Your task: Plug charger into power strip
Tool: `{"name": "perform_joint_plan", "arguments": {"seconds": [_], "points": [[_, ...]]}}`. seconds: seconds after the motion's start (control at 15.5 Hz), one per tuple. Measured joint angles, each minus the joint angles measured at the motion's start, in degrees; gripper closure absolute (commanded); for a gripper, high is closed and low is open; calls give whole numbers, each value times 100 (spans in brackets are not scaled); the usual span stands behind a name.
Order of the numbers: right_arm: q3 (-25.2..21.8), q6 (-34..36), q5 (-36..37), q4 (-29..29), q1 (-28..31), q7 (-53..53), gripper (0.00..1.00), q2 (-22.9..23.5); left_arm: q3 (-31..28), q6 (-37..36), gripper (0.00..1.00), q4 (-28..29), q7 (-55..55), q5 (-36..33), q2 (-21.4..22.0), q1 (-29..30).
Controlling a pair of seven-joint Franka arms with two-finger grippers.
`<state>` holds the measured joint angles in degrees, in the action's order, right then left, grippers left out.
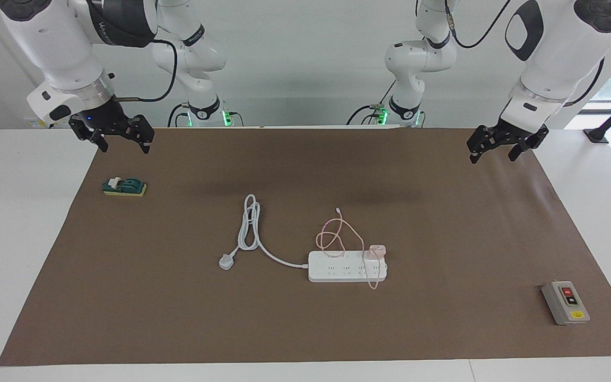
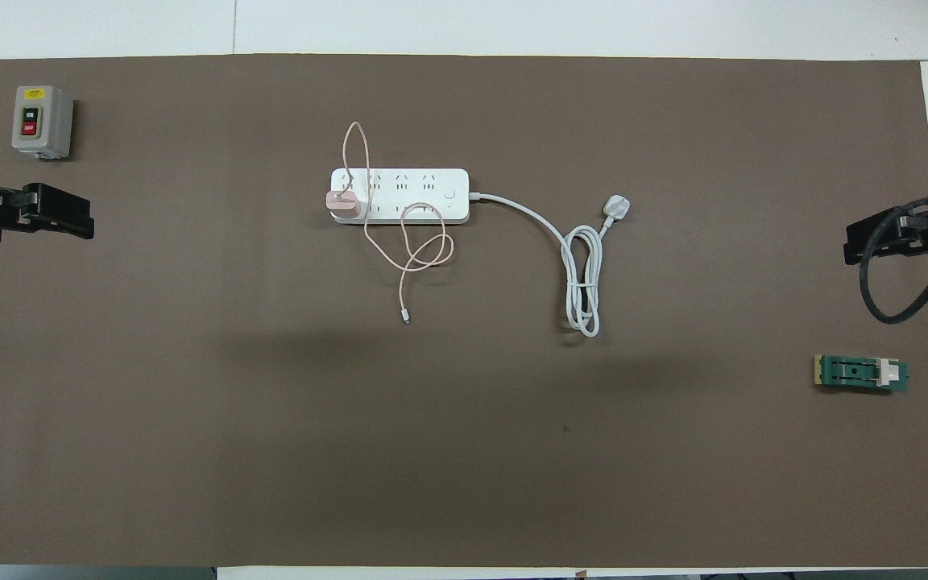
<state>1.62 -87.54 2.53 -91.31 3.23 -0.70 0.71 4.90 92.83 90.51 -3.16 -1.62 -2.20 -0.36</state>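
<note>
The white power strip (image 1: 345,268) (image 2: 412,193) lies flat in the middle of the brown mat. The pink charger (image 1: 377,249) (image 2: 342,204) stands on the strip's end toward the left arm, and its thin pink cable (image 1: 332,236) (image 2: 424,254) loops across the strip and the mat. My left gripper (image 1: 492,155) (image 2: 81,224) hangs open and empty over the mat's edge at the left arm's end. At the right arm's end, my right gripper (image 1: 123,146) (image 2: 855,242) also hangs open and empty over the mat's edge. Both are well away from the strip.
A grey box with red and black buttons (image 1: 565,302) (image 2: 41,121) sits at the left arm's end, farther from the robots. A green switch block (image 1: 124,187) (image 2: 861,374) lies under the right gripper's side. The strip's thick cord (image 1: 250,223) (image 2: 583,282) ends in a white plug (image 1: 226,261) (image 2: 618,207).
</note>
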Motion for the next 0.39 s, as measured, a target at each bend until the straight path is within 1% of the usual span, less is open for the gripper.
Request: {"name": "perform_joint_plan", "arguments": {"seconds": [0.39], "points": [[0,0,0,0,0,0,0,0,-35,0,0,0,0,28,0,-18]]}}
